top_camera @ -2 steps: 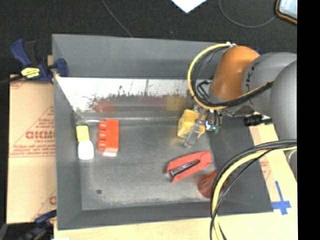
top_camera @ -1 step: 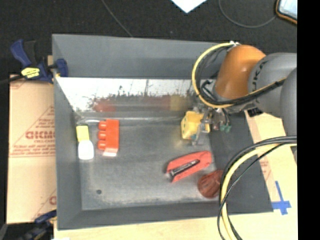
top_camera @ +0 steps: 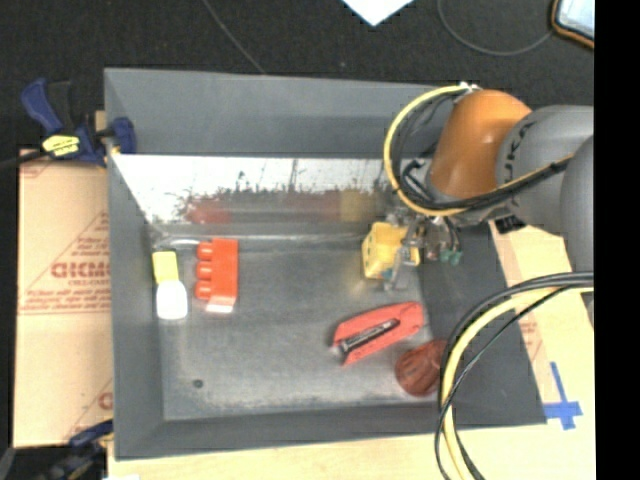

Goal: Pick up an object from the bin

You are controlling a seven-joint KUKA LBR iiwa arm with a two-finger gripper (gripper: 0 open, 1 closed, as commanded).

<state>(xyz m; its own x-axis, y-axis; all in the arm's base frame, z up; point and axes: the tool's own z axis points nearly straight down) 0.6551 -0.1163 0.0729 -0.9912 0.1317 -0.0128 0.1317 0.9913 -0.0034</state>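
My gripper [top_camera: 422, 242] is low in the bin's right half, near the back wall, under the arm's orange cover. A small yellow lumpy thing [top_camera: 381, 251] lies right against the gripper's left side; whether it is gripped cannot be made out. A red and black hand tool [top_camera: 378, 329] lies flat on the floor a little in front of the gripper. Beside the tool's right end, a dark red ball [top_camera: 418, 367] rests by the bin's right wall.
At the left of the bin floor an orange block with round studs [top_camera: 218, 272] lies next to a small yellow and white bottle [top_camera: 168, 286]. The arm and its looping cables cover the bin's right rim.
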